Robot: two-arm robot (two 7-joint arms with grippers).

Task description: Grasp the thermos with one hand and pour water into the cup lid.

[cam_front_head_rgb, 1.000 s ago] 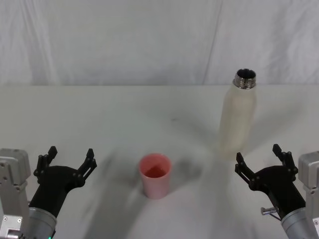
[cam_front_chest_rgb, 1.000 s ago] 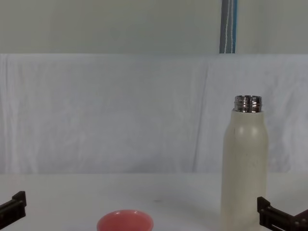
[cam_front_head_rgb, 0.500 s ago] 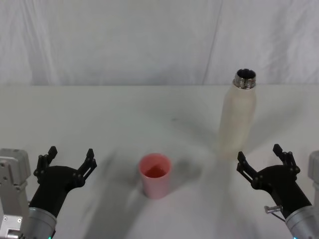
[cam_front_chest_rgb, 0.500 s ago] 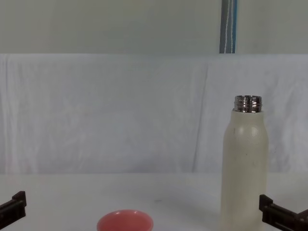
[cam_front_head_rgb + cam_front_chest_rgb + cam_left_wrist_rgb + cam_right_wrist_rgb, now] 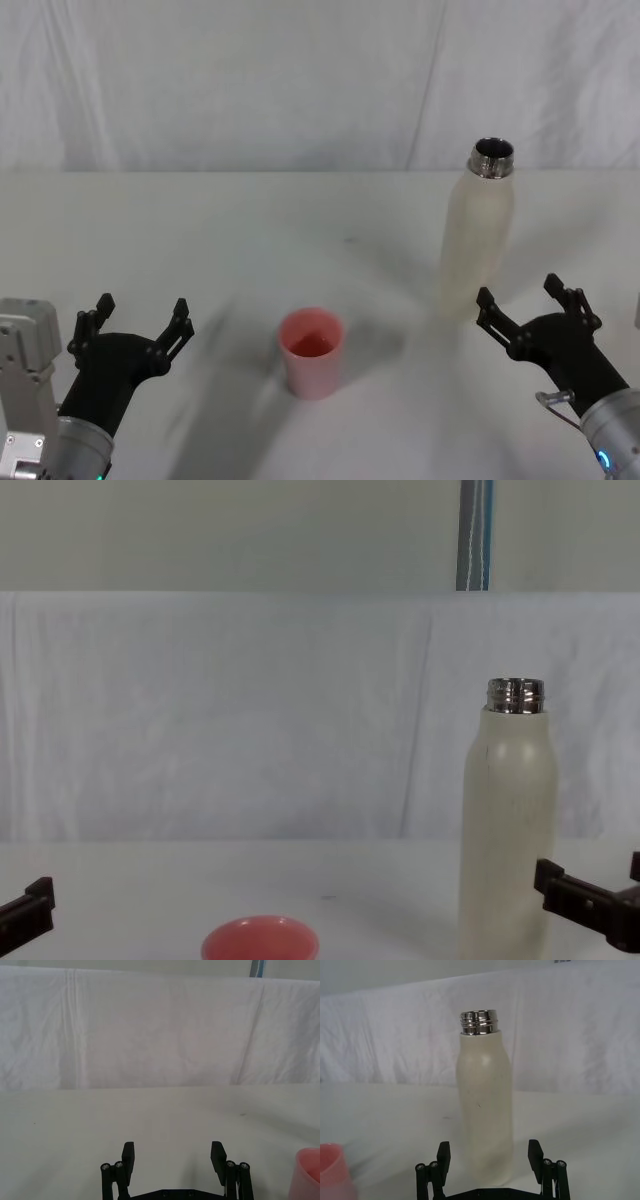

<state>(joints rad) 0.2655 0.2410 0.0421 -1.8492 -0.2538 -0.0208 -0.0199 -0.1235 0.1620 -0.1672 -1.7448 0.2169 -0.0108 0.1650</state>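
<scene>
Two steps remain, grasp and pour: my right black two-fingered gripper (image 5: 528, 297), fingers spread, sits at lower right just short of the upright cream-white steel-necked thermos (image 5: 478, 236), the low pink cup lid (image 5: 311, 351) at lower centre, my left gripper (image 5: 140, 312) spread idle at lower left.

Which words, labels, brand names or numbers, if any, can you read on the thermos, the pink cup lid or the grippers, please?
None can be read.
The thermos: plain cream body, bare steel neck, no print.
The cup lid: plain pink, no marking.
The left gripper and the right gripper: black, open, unlabelled.
</scene>
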